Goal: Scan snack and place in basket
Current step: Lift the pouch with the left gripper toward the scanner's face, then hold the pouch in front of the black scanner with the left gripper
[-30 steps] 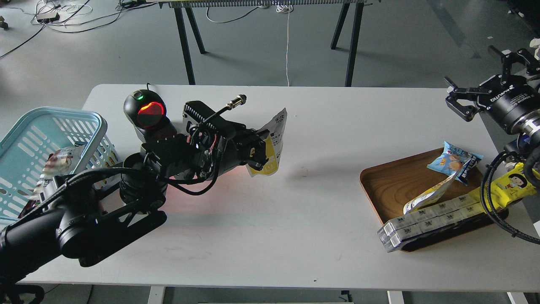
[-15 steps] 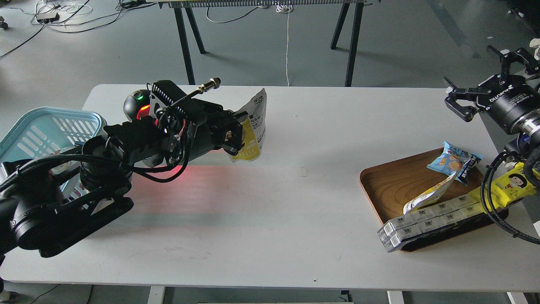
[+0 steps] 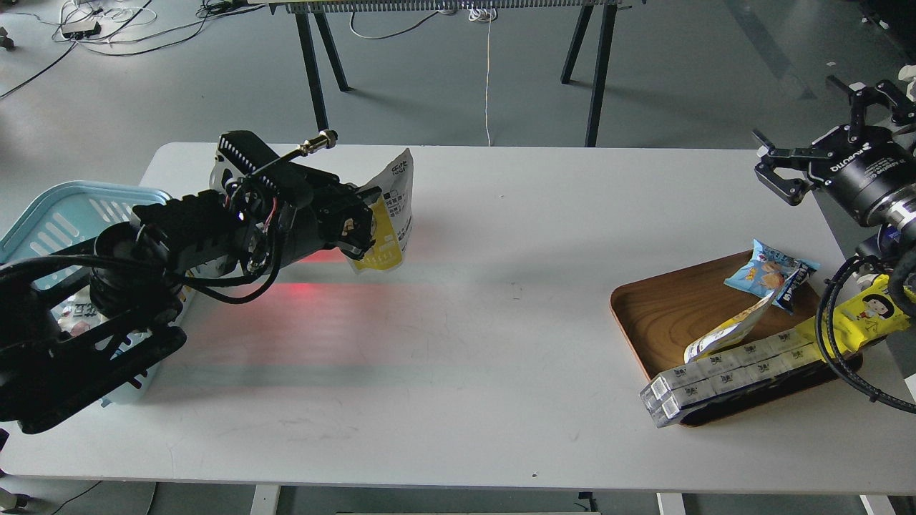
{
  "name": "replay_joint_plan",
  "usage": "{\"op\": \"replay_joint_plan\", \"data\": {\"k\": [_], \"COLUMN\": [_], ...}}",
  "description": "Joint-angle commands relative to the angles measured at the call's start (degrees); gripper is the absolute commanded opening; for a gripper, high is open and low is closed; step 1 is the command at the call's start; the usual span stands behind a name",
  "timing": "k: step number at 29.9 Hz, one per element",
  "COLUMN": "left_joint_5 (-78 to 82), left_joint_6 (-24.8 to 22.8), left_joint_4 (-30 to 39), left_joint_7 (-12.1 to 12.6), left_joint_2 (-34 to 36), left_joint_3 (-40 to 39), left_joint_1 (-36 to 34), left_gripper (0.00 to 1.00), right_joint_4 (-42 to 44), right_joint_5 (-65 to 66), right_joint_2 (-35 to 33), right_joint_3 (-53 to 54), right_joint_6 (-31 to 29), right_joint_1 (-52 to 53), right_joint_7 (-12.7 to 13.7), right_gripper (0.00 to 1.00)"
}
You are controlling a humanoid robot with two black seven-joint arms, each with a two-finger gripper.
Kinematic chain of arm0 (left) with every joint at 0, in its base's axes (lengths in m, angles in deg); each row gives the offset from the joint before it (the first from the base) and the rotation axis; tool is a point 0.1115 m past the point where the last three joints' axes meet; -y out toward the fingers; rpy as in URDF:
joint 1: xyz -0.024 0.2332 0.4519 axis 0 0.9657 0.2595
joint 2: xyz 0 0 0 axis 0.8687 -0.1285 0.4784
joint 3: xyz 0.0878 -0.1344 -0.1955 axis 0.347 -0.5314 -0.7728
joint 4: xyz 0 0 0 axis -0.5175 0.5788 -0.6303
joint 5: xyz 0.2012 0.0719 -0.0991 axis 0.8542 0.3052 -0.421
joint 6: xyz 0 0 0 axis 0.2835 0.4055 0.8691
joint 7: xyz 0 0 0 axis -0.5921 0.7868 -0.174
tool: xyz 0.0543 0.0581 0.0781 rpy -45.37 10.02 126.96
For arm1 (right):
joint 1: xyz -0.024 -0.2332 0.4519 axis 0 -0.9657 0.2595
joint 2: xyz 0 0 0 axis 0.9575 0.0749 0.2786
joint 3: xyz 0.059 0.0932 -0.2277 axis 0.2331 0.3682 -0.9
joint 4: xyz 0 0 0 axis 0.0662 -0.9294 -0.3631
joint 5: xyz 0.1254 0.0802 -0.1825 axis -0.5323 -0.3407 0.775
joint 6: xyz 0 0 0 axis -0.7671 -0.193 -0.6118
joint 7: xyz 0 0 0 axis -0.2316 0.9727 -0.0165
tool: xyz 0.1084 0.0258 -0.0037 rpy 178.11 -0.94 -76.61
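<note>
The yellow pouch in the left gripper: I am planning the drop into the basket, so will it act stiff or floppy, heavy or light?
The snack is probably floppy: its top edge curls above the left gripper. It is likely light, since it hangs from one pinched side without visibly sagging. It may flutter rather than fall straight.

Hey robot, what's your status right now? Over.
Left gripper shut on snack, held above table. Right gripper open, idle. Basket at far left, my arm partly across it.

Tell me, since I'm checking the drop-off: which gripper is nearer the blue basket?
Left. The left gripper, holding the snack, sits just right of the basket; the right gripper is across the table.
</note>
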Motion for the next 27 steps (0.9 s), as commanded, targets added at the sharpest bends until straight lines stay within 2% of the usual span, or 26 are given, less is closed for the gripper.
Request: {"op": "replay_joint_plan", "data": {"k": [1,10,27], "left_joint_5": [0.00,0.00,0.00], "left_joint_6": [0.00,0.00,0.00], "left_joint_4": [0.43,1.92,1.92], "left_joint_7": [-0.56,-3.72,-3.90], "left_joint_2": [1.23,1.67,3.07], "left_joint_3": [0.18,0.53,0.62], "left_joint_1": [-0.59,-4.54,-6.22], "left_gripper": [0.00,0.01,0.01], "right_joint_4": [-0.09,-0.09,-0.09], "right_joint_5": [-0.04,-0.04,-0.04], "right_joint_2": [0.00,0.00,-0.27], "right_joint_3": [0.00,0.00,0.00], "right_joint_6": [0.00,0.00,0.00], "right_joint_1": [0.07,0.07,0.16], "right_joint_7": [0.00,0.09,0.09], "right_gripper": [0.99,0.99,0.99]}}
